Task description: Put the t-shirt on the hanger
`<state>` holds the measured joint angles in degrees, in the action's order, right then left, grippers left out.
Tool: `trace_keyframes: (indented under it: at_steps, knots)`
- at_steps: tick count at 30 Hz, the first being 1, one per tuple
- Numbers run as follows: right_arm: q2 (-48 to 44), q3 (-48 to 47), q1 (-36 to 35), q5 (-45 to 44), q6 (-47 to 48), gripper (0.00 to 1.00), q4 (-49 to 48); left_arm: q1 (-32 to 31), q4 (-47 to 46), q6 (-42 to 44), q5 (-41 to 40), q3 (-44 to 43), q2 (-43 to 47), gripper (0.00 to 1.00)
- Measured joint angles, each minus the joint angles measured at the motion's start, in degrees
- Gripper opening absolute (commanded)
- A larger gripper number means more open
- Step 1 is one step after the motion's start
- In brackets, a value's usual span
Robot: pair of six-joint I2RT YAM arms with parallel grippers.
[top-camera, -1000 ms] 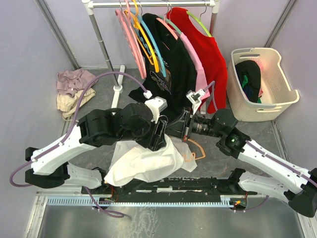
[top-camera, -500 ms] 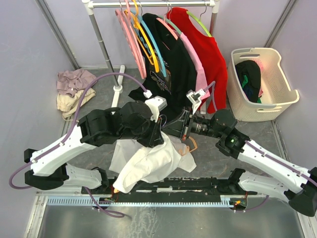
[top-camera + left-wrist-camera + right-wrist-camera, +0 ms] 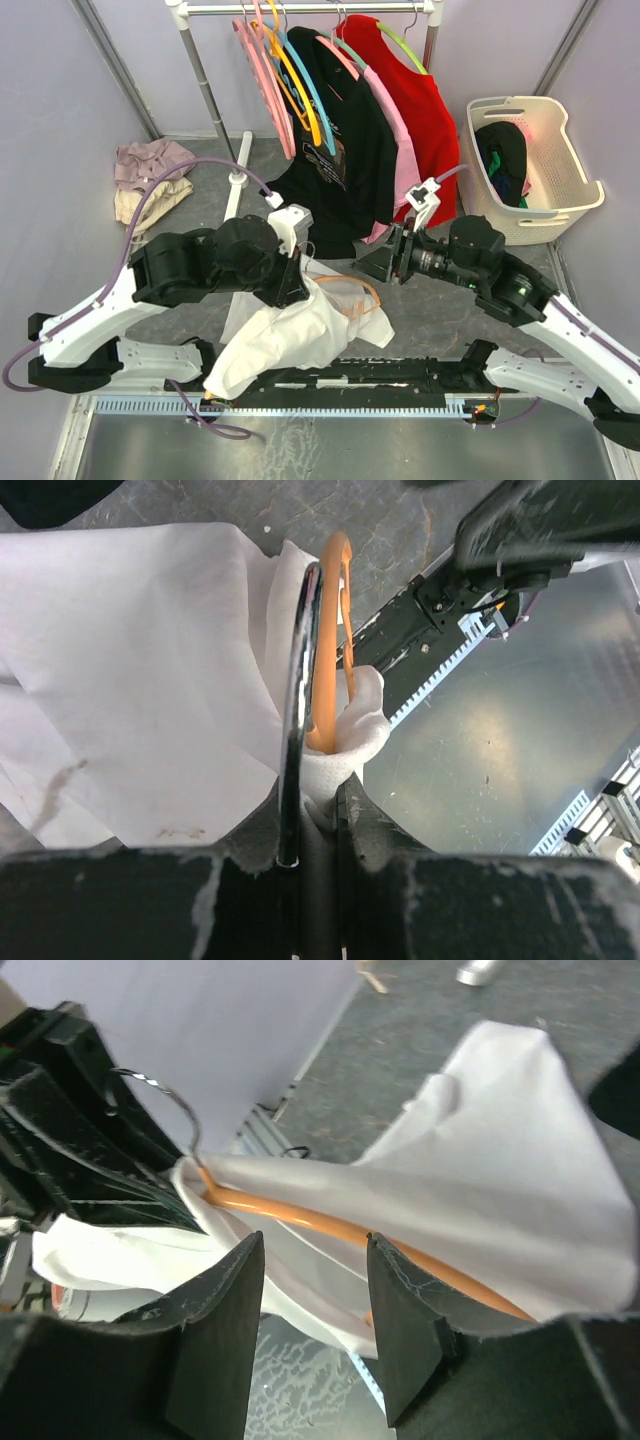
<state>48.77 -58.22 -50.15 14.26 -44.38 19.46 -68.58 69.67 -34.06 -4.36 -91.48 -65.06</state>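
T-shirt (image 3: 300, 335): bunched and partly lifted near the middle of the tabletop's near edge, a little toward the left corner, lower folds trailing down to that edge. Pinched at the neck by left gripper (image 3: 290, 288), jaws closed tight on collar cloth and on the stem of the metal hook (image 3: 298, 680) together, plain from the left wrist view. Set into the neck opening, hanger (image 3: 360, 288), one orange arm running under the cloth in the right wrist view, the other curve bare and pointing toward the right edge. Just beside that bare curve, right gripper (image 3: 365, 268), fingers (image 3: 215, 1350) spread wide, nothing held, no contact with cloth visible. Judged step: hanger partway in, shoulders not yet seated. Likely next move: right gripper onto the loose shoulder cloth near the bare arm, then a pull over and along that arm, with left grip firm on the hook. Needed there: a pinch of one layer only, and no tug hard enough to slip the collar out of the left jaws.
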Motion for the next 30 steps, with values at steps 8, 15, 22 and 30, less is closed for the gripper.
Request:
trace_keyframes:
  at_steps: [8, 15, 22, 30]
  knots:
    - [-1.0, -12.2, 0.0, -11.7, -0.3, 0.55, 27.1, 0.0, -1.5, 0.0, 3.5, 4.2, 5.0, 0.03]
    - [-0.6, -21.2, 0.0, -16.2, 0.4, 0.56, 43.6, 0.1, -6.9, 0.6, 12.5, 4.6, 8.1, 0.03]
    - [-2.1, -19.3, 0.3, -9.2, 1.0, 0.56, 44.3, 0.1, -12.7, 2.6, 20.5, 4.3, 7.8, 0.03]
    - [-7.2, -6.8, 2.3, 6.2, -4.0, 0.53, 34.9, 0.1, -16.7, 4.4, 26.9, 4.2, 7.8, 0.03]
